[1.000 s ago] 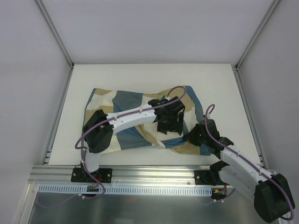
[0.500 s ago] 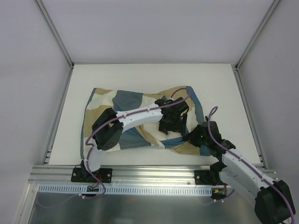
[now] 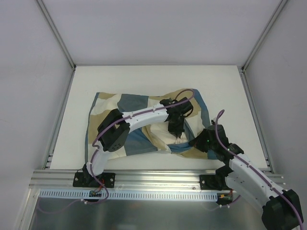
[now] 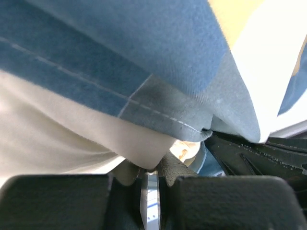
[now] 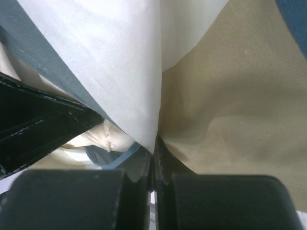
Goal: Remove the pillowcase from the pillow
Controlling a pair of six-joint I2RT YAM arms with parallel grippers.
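Plainly, the case (image 3: 129, 103) is lying crumpled across the middle of the table (image 3: 144, 76). The pillow is showing in the open mouth of the case, and I am judging that the rest is sitting inside the case. Both tools are working at the near right corner, just beside each other.

The main risk is that the left tool (image 3: 178, 138) is gripping the wrong layer. In its wrist view its fingers (image 4: 173, 170) are pressing together on a cream fold under a stitched blue hem (image 4: 158, 117). I cannot tell whether that fold is pillow or a cream block of the case. If it is case only, drawing the tools apart would be dragging the whole bundle or stretching cloth rather than freeing anything. A thin fold could also be slipping out under a hard tug. With the tools this near, they could be knocking together.

The right tool (image 3: 194, 143) is pinching a white and tan fold of the case, its fingers (image 5: 168, 168) clamping hard on it.

The left arm (image 3: 144, 115) is reaching from its base across the case, its elbow over the left half and its wrist bending so the tool is pointing down at the near edge. The right arm (image 3: 244, 167) is stretching low from its base toward the left.
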